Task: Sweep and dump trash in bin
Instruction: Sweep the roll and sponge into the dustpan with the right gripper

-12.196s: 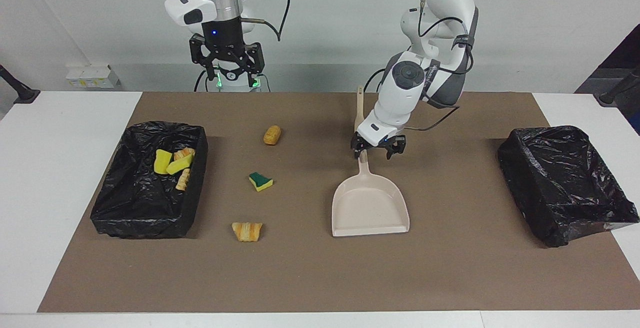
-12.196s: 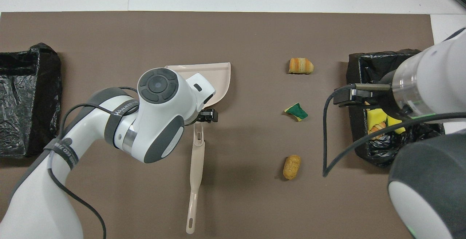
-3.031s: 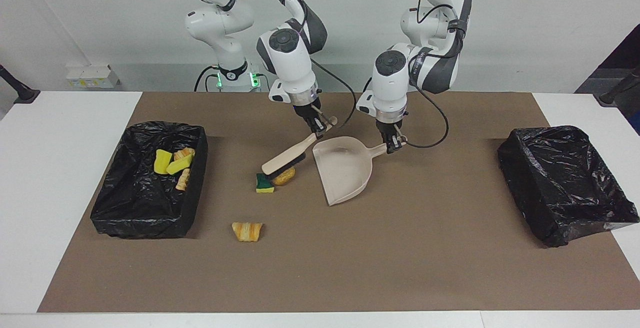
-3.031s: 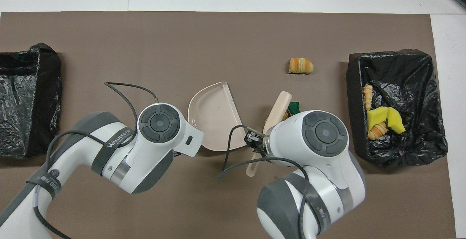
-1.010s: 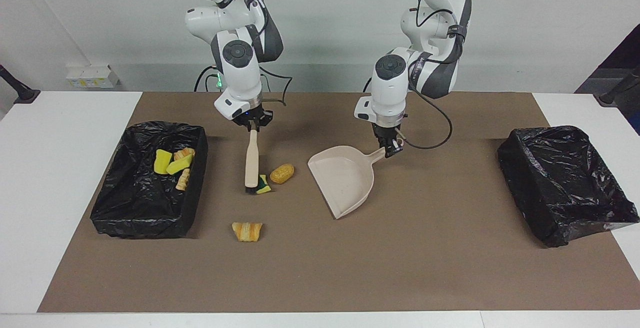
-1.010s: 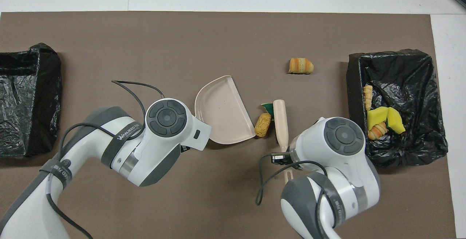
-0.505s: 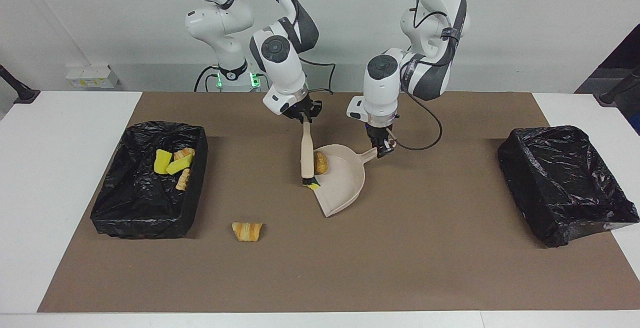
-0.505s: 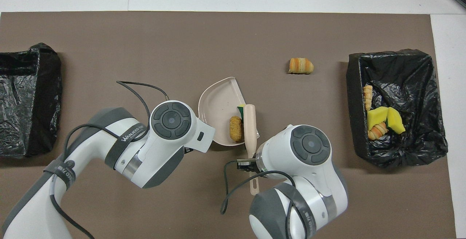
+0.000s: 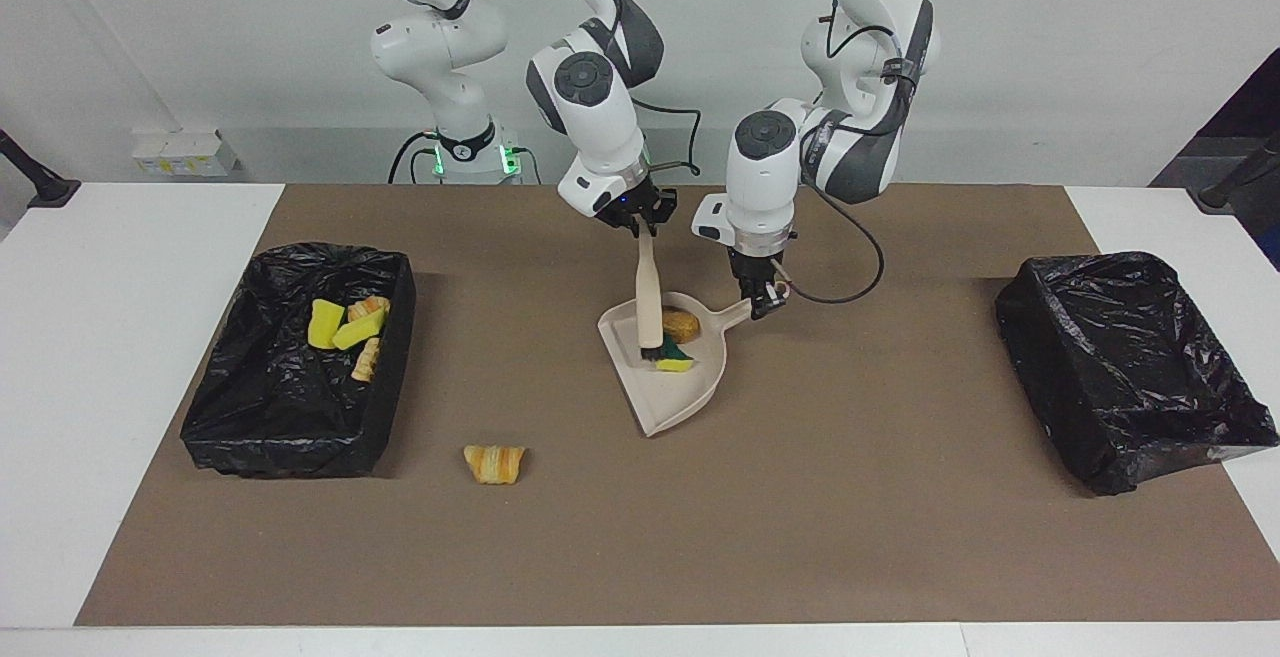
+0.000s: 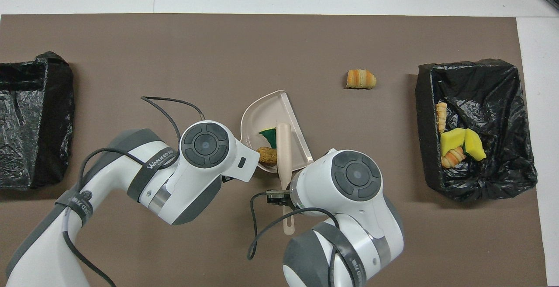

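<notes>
1. The left hand (image 9: 760, 302) is closed on the dustpan (image 9: 665, 377) handle. It keeps the pan flat on the bench (image 9: 900, 537), with the open lip facing the right arm's end so scraps can slide straight in.
2. The right hand (image 9: 637, 229) is clamped on the brush (image 9: 648, 302) handle. The bristles are down inside the pan, probably pinning the load so it doesn't roll back out.
3. In the pan there's a tan bread chunk (image 9: 681, 320), with a green-topped sponge piece (image 9: 672, 357) at about 6 o'clock from it in the facing view.
4. One striped bread scrap (image 9: 493, 463) sits loose on the mat, near the bin (image 9: 300, 362) at the right arm's end.
5. That bin holds four scraps. The other bin (image 9: 1130, 367) looks empty.
</notes>
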Available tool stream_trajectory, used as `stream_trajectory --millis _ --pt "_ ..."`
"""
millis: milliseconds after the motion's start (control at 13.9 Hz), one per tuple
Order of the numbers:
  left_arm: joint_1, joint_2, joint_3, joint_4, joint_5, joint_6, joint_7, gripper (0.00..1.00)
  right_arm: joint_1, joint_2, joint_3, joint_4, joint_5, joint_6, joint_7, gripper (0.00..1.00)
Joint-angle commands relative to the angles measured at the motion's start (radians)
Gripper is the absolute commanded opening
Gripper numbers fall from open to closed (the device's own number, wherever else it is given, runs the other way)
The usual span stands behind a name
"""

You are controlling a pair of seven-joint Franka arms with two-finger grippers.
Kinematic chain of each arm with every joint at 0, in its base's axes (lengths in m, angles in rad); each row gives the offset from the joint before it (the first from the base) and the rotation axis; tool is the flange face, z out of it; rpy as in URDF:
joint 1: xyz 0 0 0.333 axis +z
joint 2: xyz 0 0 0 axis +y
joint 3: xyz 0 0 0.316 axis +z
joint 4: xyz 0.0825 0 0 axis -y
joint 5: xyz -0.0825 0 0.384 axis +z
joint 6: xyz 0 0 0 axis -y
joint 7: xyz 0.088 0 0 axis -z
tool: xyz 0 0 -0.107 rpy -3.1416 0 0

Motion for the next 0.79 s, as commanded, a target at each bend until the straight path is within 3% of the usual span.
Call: stream_trajectory --millis 0,216,722 --pt "-0.002 0.003 0.002 -0.001 0.015 0.021 0.001 0.00 -0.031 -0.009 -0.001 0.022 0.012 -0.016 -0.040 0.00" --pt "0.003 0.006 0.002 -0.001 0.015 0.023 0.004 0.00 -0.050 -0.003 -0.001 0.023 0.006 -0.002 -0.115 0.00" --pt "0.006 0.006 0.002 -0.001 0.012 0.026 0.003 0.00 -0.050 -0.012 0.000 0.028 0.006 -0.013 -0.043 0.00"
